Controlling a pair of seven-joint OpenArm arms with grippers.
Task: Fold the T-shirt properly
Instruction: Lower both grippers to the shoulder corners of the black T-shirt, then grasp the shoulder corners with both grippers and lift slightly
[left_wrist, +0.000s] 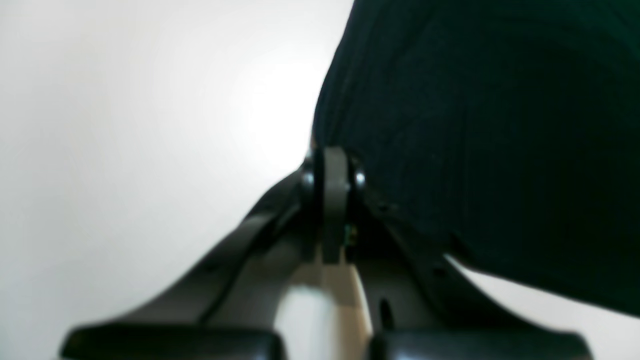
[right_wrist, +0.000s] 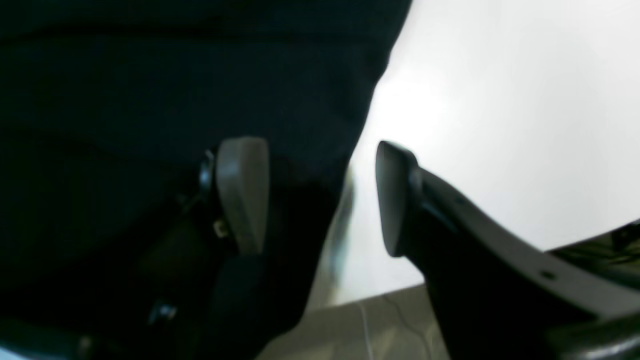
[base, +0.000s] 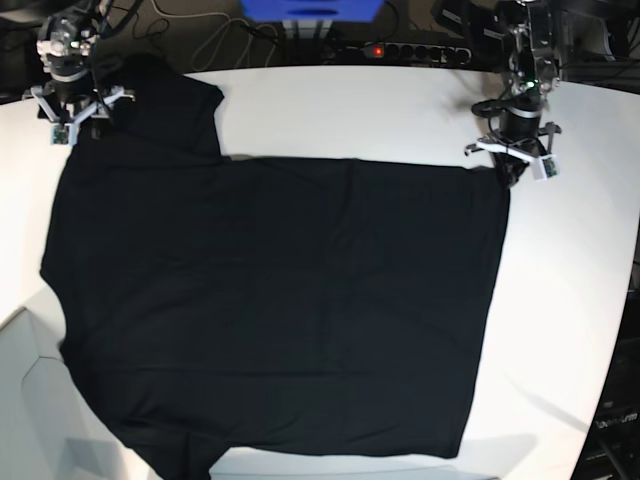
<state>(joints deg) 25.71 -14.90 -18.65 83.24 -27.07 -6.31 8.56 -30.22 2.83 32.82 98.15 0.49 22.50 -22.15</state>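
Observation:
The black T-shirt (base: 280, 300) lies spread flat on the white table (base: 350, 110); no label or print shows. My left gripper (base: 510, 172) is at the shirt's far right corner. In the left wrist view its fingers (left_wrist: 332, 170) are pressed together, and the edge of the black cloth (left_wrist: 490, 140) runs into the tips. My right gripper (base: 75, 125) is at the shirt's far left corner by the sleeve. In the right wrist view it (right_wrist: 320, 175) is open and straddles the cloth's edge, one finger over the black cloth (right_wrist: 150, 90), the other over bare table.
A power strip (base: 400, 48) with cables and a blue box (base: 310, 8) sit behind the table's far edge. The table's edge curves down the right side (base: 625, 300). A seam or step in the tabletop shows at the front left (base: 25, 330).

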